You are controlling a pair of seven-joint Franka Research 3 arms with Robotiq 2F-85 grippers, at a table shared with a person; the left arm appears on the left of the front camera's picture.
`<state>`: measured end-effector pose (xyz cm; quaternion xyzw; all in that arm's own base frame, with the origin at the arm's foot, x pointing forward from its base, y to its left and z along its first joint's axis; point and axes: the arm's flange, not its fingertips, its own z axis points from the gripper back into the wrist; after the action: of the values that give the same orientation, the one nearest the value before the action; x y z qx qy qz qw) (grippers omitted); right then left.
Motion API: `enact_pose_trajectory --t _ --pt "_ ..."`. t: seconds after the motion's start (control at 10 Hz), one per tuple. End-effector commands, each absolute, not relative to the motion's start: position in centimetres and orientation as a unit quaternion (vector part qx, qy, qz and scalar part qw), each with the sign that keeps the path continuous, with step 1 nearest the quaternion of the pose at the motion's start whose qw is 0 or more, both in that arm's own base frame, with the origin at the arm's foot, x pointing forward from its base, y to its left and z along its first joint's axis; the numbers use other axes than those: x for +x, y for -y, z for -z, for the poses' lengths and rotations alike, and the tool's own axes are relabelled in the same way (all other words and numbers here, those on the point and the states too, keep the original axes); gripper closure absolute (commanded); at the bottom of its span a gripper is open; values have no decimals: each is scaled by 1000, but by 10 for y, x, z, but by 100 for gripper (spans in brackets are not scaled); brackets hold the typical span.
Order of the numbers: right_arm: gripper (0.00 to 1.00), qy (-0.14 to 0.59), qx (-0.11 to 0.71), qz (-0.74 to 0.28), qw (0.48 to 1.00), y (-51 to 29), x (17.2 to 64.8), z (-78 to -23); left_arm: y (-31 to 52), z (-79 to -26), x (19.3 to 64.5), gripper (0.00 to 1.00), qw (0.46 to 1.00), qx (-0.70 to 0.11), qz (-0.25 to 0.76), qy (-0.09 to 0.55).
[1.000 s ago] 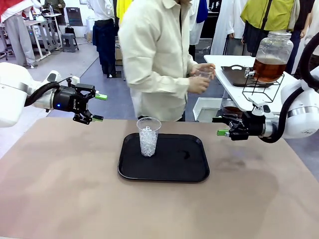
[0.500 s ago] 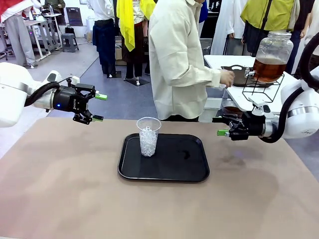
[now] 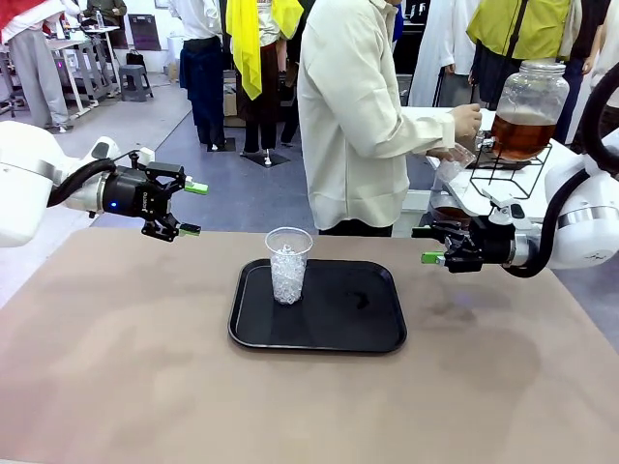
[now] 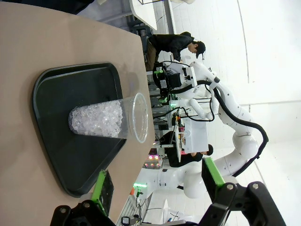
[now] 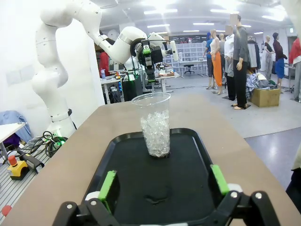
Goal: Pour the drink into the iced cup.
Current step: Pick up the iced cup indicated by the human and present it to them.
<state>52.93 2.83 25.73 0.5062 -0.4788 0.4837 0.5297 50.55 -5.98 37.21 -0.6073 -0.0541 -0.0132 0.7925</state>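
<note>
Iced cup (image 3: 288, 265) is standing upright at the 10 o'clock corner of tray (image 3: 329, 324), mid table (image 3: 116, 367). L gripper (image 3: 193, 209) is hovering at the cup's 10 o'clock, jaws spread, empty. R gripper (image 3: 426, 245) is hovering at its 3 o'clock, likewise spread, empty. Drink (image 3: 520, 135) is sitting in jar (image 3: 530, 92) on side table (image 3: 472, 191), 2 o'clock of the tray. Person's hand (image 3: 466, 121) is reaching in at the jar's 9 o'clock.
</note>
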Motion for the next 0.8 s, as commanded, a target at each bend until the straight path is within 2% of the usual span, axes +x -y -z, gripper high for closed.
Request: enact_pose_trajectory --t 0.0,0.7 --pt "0 479 506 -486 528 -30 531 -260 60 -373 505 0 794 -605 15 55" --pt "0 479 506 -486 528 -30 531 -260 60 -373 505 0 794 -605 15 55"
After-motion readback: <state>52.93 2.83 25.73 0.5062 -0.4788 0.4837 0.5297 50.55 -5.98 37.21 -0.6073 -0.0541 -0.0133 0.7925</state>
